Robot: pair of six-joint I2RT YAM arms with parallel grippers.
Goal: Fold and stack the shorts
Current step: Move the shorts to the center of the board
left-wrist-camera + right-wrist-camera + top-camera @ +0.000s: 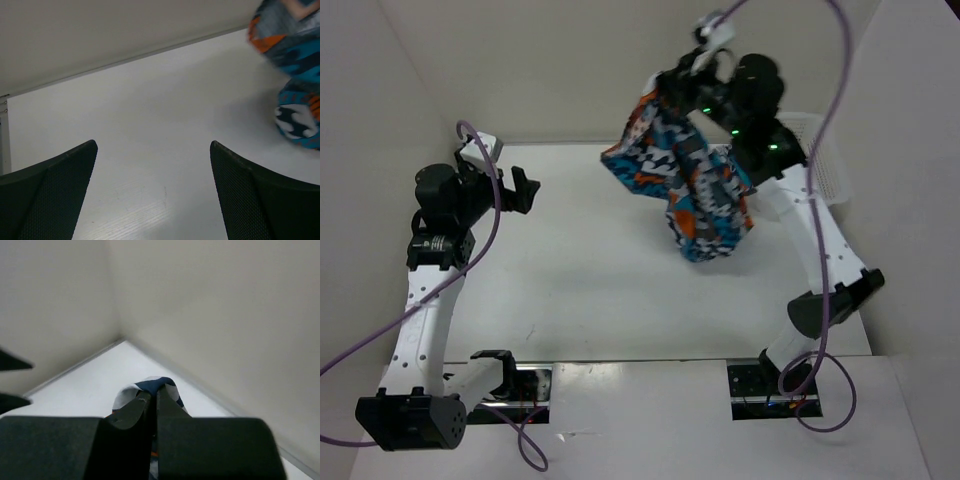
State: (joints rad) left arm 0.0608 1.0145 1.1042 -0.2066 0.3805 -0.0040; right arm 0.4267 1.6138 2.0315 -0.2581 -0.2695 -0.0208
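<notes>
One pair of soft teal-orange-navy print shorts [688, 190] hangs above the far-right tabletop [570, 290], pinched by the right gripper [676, 84]; the wide-open left gripper [525, 190] should catch a free hem, spreading it flat.

Print on shorts [692, 190]: busy, teal blue / orange / navy / white, jagged blocks. table [570, 285]: plain white, faint grain. walls [520, 70]: off-white. left tool [525, 190]: black, fine mesh texture. right tool [154, 397]: black. arms [420, 330]: white w/ black joints. cables [498, 215]: purple. LEDs [705, 108] on right arm: green.
</notes>
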